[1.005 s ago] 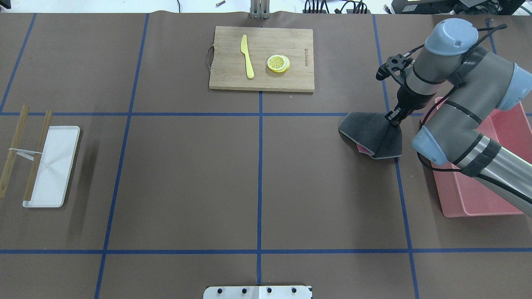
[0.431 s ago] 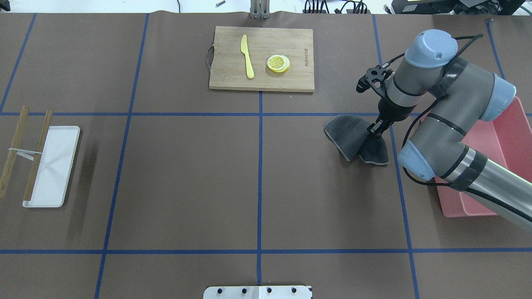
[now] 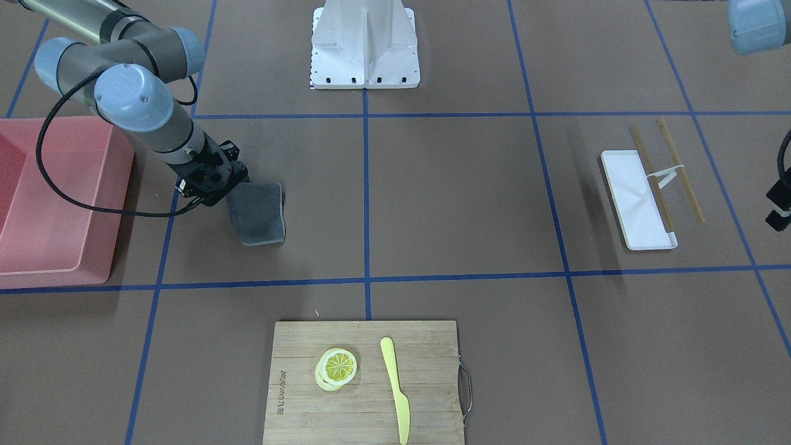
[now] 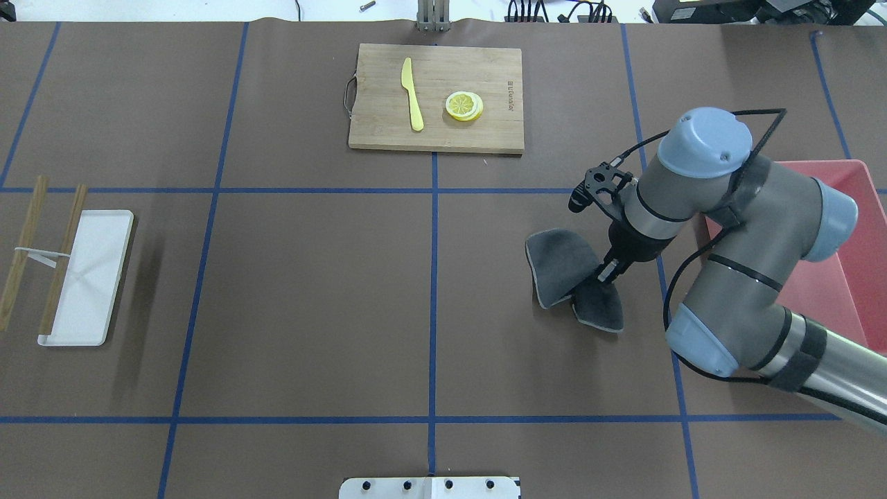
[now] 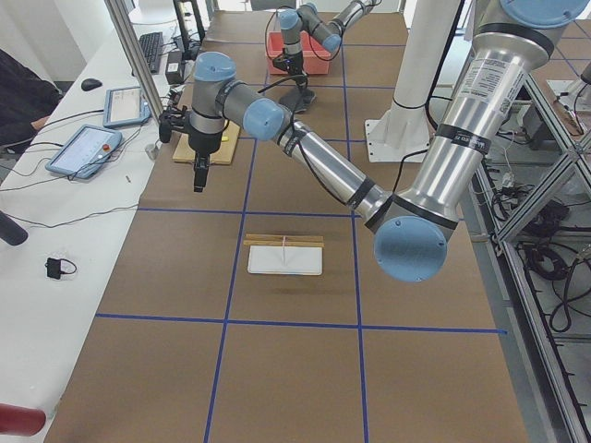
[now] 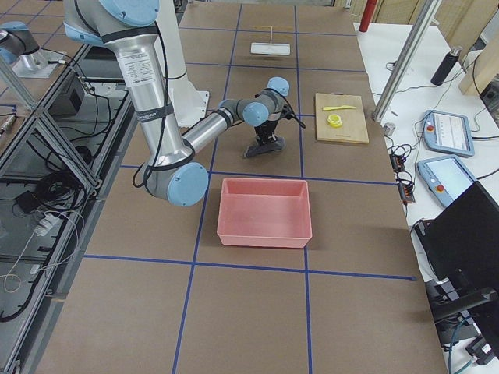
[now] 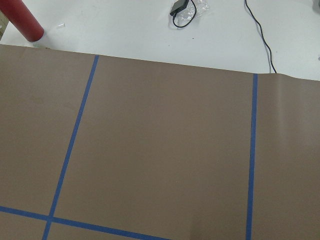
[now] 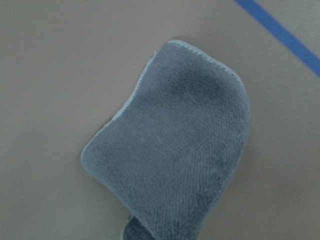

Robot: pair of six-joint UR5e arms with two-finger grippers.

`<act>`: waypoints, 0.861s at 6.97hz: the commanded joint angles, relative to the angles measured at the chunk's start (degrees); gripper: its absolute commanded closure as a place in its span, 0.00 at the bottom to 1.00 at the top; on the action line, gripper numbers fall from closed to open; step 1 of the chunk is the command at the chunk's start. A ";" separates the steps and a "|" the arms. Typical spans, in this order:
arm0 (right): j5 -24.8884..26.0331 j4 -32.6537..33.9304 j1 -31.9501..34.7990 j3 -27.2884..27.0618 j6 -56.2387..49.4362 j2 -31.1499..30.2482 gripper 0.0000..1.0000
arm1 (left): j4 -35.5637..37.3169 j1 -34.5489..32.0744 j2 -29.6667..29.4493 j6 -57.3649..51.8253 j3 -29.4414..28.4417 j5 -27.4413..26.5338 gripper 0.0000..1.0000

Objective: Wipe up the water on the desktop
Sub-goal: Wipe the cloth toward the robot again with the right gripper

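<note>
The desktop [image 4: 312, 298] is brown with blue tape lines; I see no water on it. My right gripper [image 4: 608, 274] is shut on a dark grey cloth [image 4: 561, 267] and holds it up above the desktop, right of the centre line. The cloth spreads left of the fingers and also shows in the front view [image 3: 256, 216] and the right wrist view [image 8: 175, 160]. My left gripper [image 5: 199, 175] hangs above the table's left end, far from the cloth; I cannot tell whether it is open or shut.
A pink bin [image 4: 856, 235] stands right of the cloth, under the right arm. A bamboo cutting board [image 4: 374, 125] with a yellow knife [image 4: 412, 93] and a lemon slice [image 4: 464, 105] lies at the back. A white tray [image 4: 90, 277] and chopsticks [image 4: 24, 249] lie at the far left.
My right gripper has moved the cloth left and toward the robot's side of the table, away from the pink bin. The cloth has folded narrower.
</note>
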State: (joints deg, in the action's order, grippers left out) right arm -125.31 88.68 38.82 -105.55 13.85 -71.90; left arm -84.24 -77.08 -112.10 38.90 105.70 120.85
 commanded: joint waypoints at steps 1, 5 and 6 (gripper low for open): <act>0.33 0.00 -4.44 -8.76 2.49 -7.78 1.00 | -0.05 0.00 0.12 -0.05 -0.06 0.00 0.01; 2.08 0.44 -4.39 -7.25 2.41 -9.96 1.00 | -0.05 0.00 0.04 0.21 0.03 0.00 0.01; 2.09 0.53 -1.93 -4.60 2.32 -7.58 1.00 | -0.05 0.00 0.04 0.21 -0.06 0.00 0.01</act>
State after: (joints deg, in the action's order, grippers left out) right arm -123.61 89.04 34.55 -113.37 16.26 -82.12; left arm -84.29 -77.09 -112.03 39.03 105.74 120.85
